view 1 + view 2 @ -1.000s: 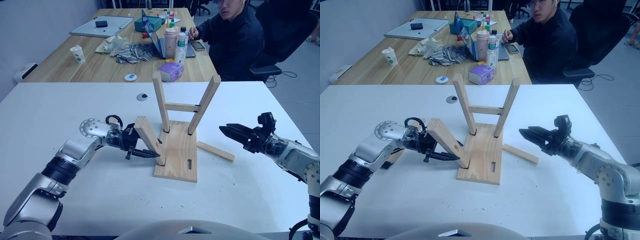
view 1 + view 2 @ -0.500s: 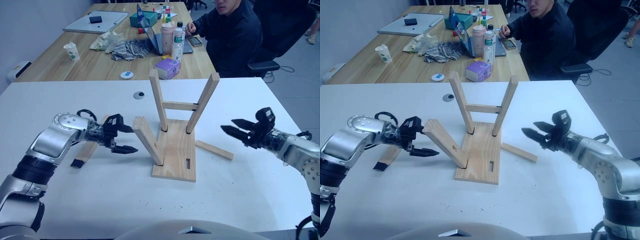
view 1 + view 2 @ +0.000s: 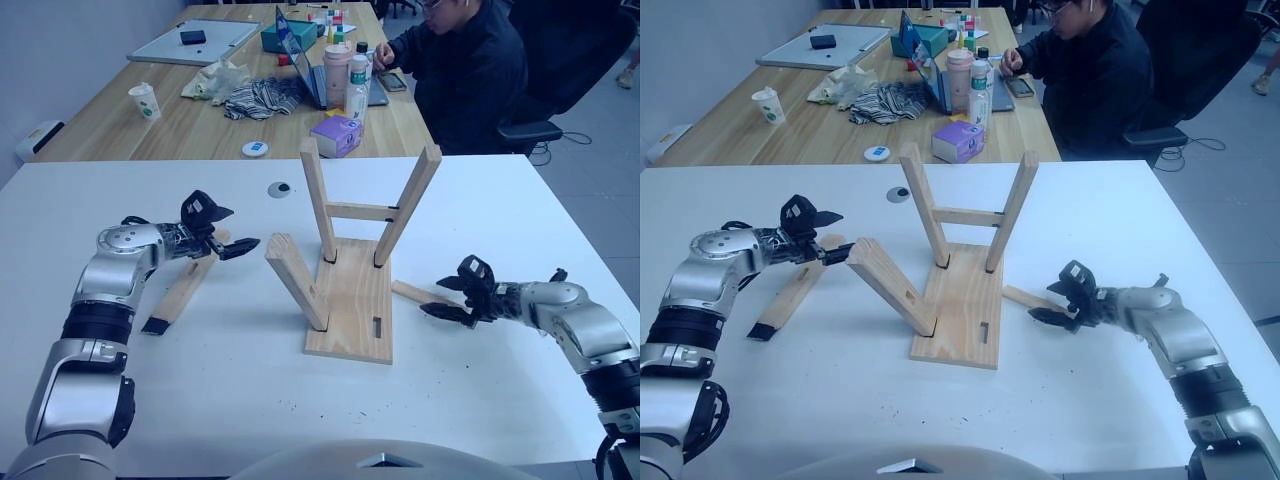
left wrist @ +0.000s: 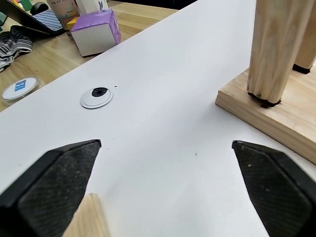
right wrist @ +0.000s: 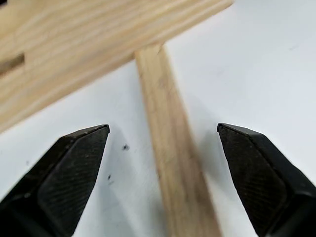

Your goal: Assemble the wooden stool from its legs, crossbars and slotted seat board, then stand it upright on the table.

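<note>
The slotted seat board (image 3: 352, 318) lies flat on the white table. Two legs (image 3: 318, 200) stand in it, joined by a crossbar (image 3: 362, 212). A third leg (image 3: 294, 279) leans out of its near left slot. A loose leg (image 3: 183, 291) lies to the left. My left gripper (image 3: 232, 228) hovers open just past that leg's far end (image 4: 90, 221), facing the seat board (image 4: 269, 111). A loose crossbar (image 3: 412, 293) lies to the right of the board. My right gripper (image 3: 443, 297) is open and low, with a finger on each side of this crossbar (image 5: 173, 153).
A round cable grommet (image 3: 284, 190) sits in the table behind the stool. Beyond the white table's far edge stands a wooden table (image 3: 130, 125) with a purple box (image 3: 337, 135), bottles, a laptop, cloth and a cup. A person sits there.
My left gripper has drawn back left from the leaning leg to the loose leg's far end. My right gripper has dropped in toward the board and now straddles the loose crossbar.
</note>
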Robot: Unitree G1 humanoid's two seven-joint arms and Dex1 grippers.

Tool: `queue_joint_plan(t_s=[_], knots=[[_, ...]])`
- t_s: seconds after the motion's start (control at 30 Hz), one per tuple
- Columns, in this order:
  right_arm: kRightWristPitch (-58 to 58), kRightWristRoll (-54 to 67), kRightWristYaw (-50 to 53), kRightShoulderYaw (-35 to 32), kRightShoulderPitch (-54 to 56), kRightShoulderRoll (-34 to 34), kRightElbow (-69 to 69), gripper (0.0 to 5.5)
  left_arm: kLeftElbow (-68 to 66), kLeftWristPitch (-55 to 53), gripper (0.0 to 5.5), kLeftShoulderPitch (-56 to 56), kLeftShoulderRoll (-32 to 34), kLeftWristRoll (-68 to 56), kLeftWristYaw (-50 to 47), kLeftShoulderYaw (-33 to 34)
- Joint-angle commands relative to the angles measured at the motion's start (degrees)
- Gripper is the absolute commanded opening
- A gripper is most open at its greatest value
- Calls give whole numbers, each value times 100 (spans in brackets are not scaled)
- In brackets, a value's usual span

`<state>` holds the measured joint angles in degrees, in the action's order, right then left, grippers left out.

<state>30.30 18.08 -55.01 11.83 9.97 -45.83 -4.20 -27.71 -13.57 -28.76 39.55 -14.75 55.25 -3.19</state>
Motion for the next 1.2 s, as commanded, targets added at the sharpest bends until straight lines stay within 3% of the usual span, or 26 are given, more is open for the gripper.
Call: queue_joint_plan(t_s=[0.03,0.2,0.4,0.53,0.67,0.8,0.9,1.03,1.1,1.2], knots=[[-553,-617,-150,252,-8,-197,-145,405,-23,-141,491,-372,-78,-106,-190,367],[-1053,-1092,-83,303,-110,-88,-396,366,198,-292,491,-603,-125,-153,-206,535],[-452,-514,-621,62,-212,-2,-455,255,836,-710,491,-729,-121,-505,281,578],[-823,-944,-647,257,-272,-144,-579,188,956,-608,491,-832,96,-340,669,393],[-1364,-1465,-388,352,-234,-186,-565,132,821,-621,491,-1363,-84,-406,363,617],[-1333,-1480,46,-61,-124,-176,-379,130,953,-384,491,-1434,-177,-374,175,696],[-702,-775,391,-1407,-181,-331,91,129,964,-820,491,-1593,-178,-660,-28,993],[-1503,-844,2354,-3148,1116,-259,-196,129,1821,-2114,491,-1938,-629,-1828,-1033,1829],[-2216,-708,2663,-3143,1763,119,434,129,2173,-2801,491,-2177,-1079,-2408,-1891,2159],[-2941,-1095,3001,-2423,2229,671,1157,129,2694,-3547,491,-2499,-1988,-3205,-3212,2366]])
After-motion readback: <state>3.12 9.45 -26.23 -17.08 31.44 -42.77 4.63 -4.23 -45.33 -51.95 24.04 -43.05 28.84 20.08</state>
